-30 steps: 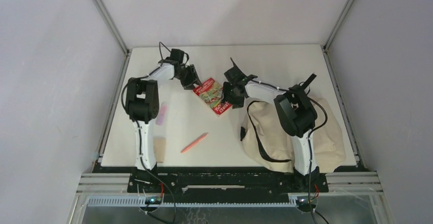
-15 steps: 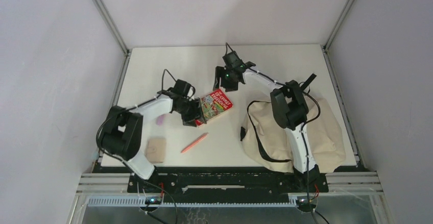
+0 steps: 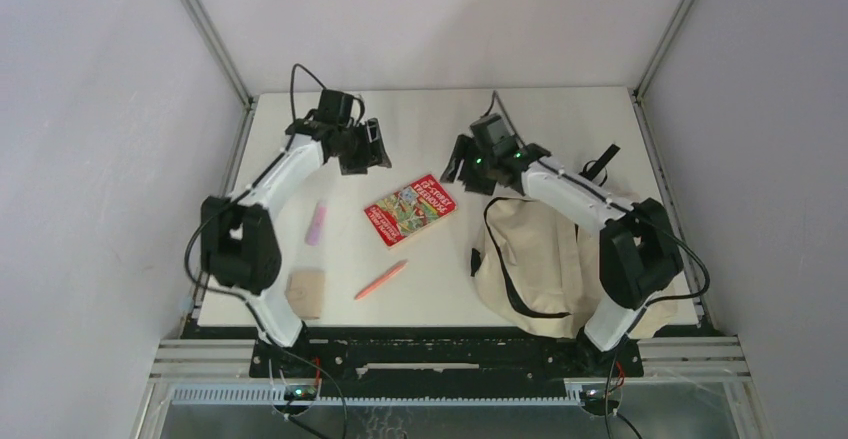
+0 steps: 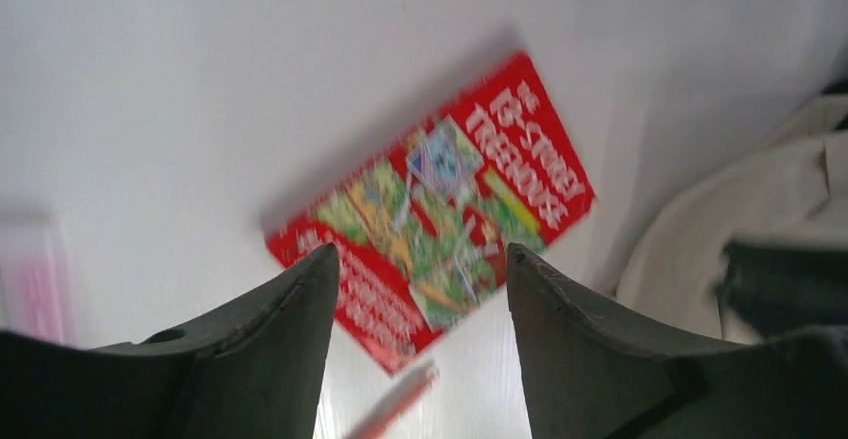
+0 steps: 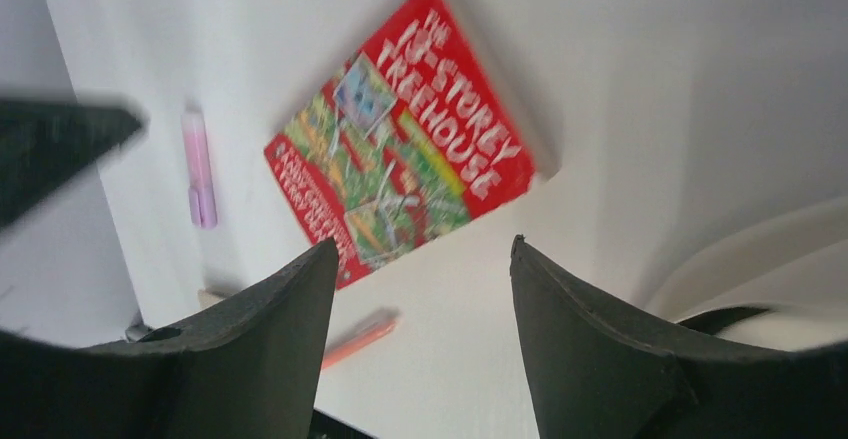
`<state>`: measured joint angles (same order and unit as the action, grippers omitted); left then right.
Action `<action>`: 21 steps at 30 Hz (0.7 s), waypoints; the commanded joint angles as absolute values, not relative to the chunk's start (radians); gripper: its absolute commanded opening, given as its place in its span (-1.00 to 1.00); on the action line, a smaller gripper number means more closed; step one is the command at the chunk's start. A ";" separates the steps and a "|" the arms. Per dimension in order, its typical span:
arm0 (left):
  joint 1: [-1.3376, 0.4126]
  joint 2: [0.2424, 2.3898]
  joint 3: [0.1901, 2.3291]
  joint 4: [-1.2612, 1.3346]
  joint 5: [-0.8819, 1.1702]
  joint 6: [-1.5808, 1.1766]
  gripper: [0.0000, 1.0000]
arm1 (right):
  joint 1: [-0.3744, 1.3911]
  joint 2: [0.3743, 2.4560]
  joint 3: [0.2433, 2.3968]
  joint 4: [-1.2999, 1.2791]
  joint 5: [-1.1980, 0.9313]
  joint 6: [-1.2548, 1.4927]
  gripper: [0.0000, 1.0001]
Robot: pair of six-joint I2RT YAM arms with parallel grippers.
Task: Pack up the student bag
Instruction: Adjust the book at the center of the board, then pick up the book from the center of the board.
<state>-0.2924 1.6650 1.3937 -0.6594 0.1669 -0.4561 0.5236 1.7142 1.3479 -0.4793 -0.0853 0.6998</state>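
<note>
The left gripper (image 4: 420, 269) hangs with its jaws spread and nothing between them. It sits above the far left part of the table (image 3: 560, 119). The right gripper (image 5: 420, 264) is likewise spread and empty, held over the table's middle, near the bag's far edge. Both wrist cameras look down on the red book (image 3: 410, 209), "The 13-Storey Treehouse". It lies flat, cover up, between the two grippers and touched by neither.

The student bag (image 3: 535, 254) slumps on the near right side of the table, under the right arm, with a black strap looped across its cream canvas. I cannot tell whether its mouth is unzipped.

As I judge it, packing has hardly begun. Every loose item in view lies outside the bag, so each one has to be picked up and put in. Whether anything is already inside cannot be seen.

Counted:
- one bag
- one red book
- one pink marker (image 3: 316, 223), left of the book
- one orange pen (image 3: 380, 280), nearer the arm bases
- one tan block (image 3: 306, 293), at the near left
</note>
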 commanded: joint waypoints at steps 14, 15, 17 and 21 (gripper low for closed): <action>-0.262 2.080 1.587 -0.708 0.373 -0.310 0.29 | 0.729 1.871 1.242 -0.390 -0.128 1.015 0.48; -0.262 2.077 1.570 -0.700 0.381 -0.318 0.29 | 0.722 1.884 1.242 -0.370 -0.141 1.026 0.47; -0.255 2.059 1.525 -0.666 0.400 -0.342 0.27 | 0.702 1.913 1.243 -0.318 -0.162 1.046 0.43; -0.231 2.033 1.441 -0.588 0.472 -0.394 0.22 | 0.653 1.980 1.253 -0.245 -0.209 1.096 0.33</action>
<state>-0.2539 2.0857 1.5120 -0.6521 0.3733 -0.3511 0.6968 1.9354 1.2369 -0.3630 -0.1616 1.0195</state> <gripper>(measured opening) 0.622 0.680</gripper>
